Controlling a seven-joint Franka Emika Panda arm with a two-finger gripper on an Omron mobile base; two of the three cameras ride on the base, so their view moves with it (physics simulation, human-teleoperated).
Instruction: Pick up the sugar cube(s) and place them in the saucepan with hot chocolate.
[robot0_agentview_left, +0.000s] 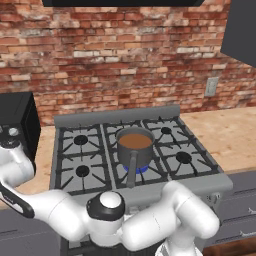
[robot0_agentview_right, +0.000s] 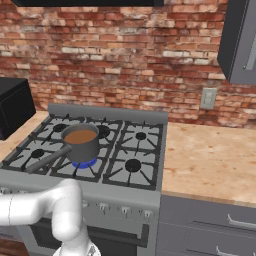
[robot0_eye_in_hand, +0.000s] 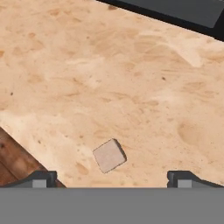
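just one pale beige sugar cube (robot0_eye_in_hand: 109, 155)

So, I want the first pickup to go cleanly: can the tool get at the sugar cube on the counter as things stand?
Probably yes. The sugar cube lies alone on bare counter, between the open tool's fingertips, with nothing around it.

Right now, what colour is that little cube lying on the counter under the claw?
The sugar cube is pale grey-white with a beige tinge, clearest in the hand view.
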